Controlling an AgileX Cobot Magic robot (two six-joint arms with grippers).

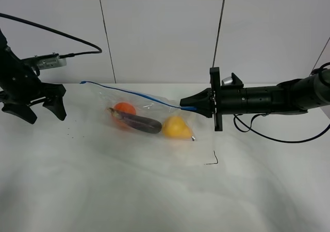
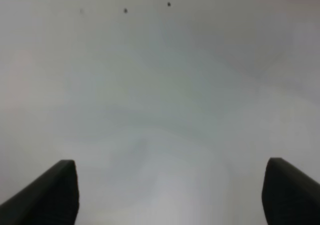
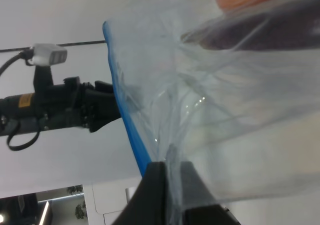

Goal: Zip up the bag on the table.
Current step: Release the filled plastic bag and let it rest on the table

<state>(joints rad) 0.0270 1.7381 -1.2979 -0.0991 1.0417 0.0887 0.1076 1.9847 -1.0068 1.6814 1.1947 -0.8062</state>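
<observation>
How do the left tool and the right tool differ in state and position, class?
The left tool stands open and empty; the right tool is shut on the bag at its blue zipper edge. The left tool hangs apart from the bag, over the table; the right tool touches it. Both are black.

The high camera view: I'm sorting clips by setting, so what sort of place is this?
Probably a robot lab test bench: a plain white table, a bare panelled wall behind, and a black left arm and right arm trailing cables beside a clear bag.
</observation>
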